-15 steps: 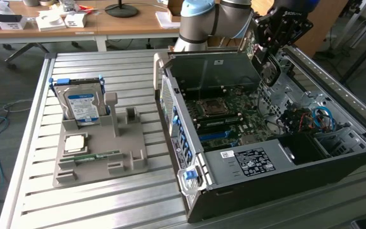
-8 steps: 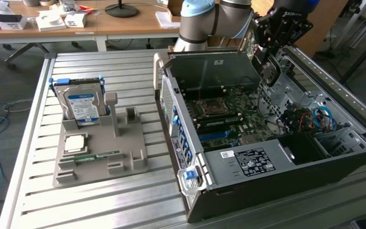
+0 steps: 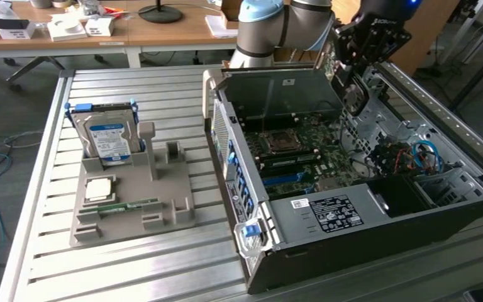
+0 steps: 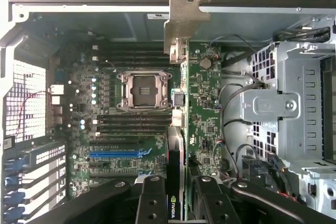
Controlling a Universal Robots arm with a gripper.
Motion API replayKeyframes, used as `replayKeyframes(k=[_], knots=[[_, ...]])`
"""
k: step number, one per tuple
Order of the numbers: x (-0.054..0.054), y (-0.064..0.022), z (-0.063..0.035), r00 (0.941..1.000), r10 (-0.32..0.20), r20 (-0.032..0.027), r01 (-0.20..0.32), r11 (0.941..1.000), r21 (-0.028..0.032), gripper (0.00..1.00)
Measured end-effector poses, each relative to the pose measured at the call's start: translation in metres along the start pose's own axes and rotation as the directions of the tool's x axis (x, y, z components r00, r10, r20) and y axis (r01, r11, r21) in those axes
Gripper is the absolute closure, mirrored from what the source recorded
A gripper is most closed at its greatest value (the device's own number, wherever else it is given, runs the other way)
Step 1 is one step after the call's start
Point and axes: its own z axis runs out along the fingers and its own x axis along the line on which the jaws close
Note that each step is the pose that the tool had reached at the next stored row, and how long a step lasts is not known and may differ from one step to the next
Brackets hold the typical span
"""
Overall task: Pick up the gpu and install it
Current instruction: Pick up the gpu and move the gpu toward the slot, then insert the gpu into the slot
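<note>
slatted metal table (image 3: 141,258) carries an open computer case (image 3: 263,270), over whose motherboard (image 4: 131,129) the gripper (image 4: 177,192) clamps the gpu (image 4: 175,150).

Gpu (image 4: 177,156) in gripper (image 4: 181,195), edge-on above motherboard (image 4: 131,129) inside computer case (image 4: 79,4)

- My gripper (image 3: 357,63) hangs over the far end of the open computer case (image 3: 334,251).
- It holds the gpu (image 3: 348,89) up on its edge, over the green board (image 3: 304,157) inside the case.
- On the exterior view's left, a gray tray (image 3: 166,189) sits on the metal table (image 3: 141,264).
- A hard drive (image 3: 109,139) stands up in the tray.
- A small green memory stick (image 3: 128,206) stands on its long edge in the tray too.
</note>
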Motion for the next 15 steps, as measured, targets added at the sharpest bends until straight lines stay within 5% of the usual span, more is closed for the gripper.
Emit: replayKeyframes(k=[15], knots=[[-0.0053, -0.0003, 0.0043, 1.0000, 0.000, 0.0000, 0.000, 1.0000, 0.0001, 0.74]])
